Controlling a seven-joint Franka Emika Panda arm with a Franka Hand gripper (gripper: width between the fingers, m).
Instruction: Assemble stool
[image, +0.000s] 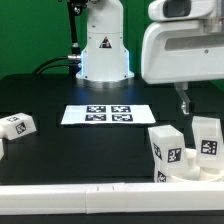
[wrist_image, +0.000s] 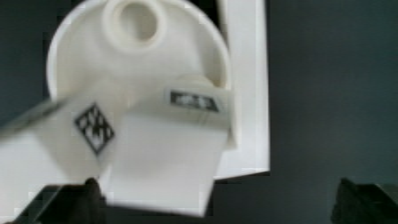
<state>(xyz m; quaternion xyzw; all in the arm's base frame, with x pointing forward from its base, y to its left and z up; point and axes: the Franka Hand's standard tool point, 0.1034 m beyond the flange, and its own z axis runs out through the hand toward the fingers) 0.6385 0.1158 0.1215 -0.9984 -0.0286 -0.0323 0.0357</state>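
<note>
1. Stool (image: 165, 148) parts cluster at the exterior view's right, on the desk (image: 60, 150); one leg (image: 18, 125) lies well apart at the left.
2. Fingers (wrist_image: 71, 203) are spread wide above the cluster, seemingly gripping nothing.

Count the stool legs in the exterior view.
3. The lone leg lies at the exterior view's left; the front leg and rear leg stand close together at its right. Others may be hidden.

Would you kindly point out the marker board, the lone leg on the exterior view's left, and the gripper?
marker board (image: 108, 114): exterior view, middle of the sheet, among its tags.
lone leg (image: 16, 126): exterior view, its tagged face.
gripper (wrist_image: 217, 205): wrist view, midway between the fingertips.
</note>
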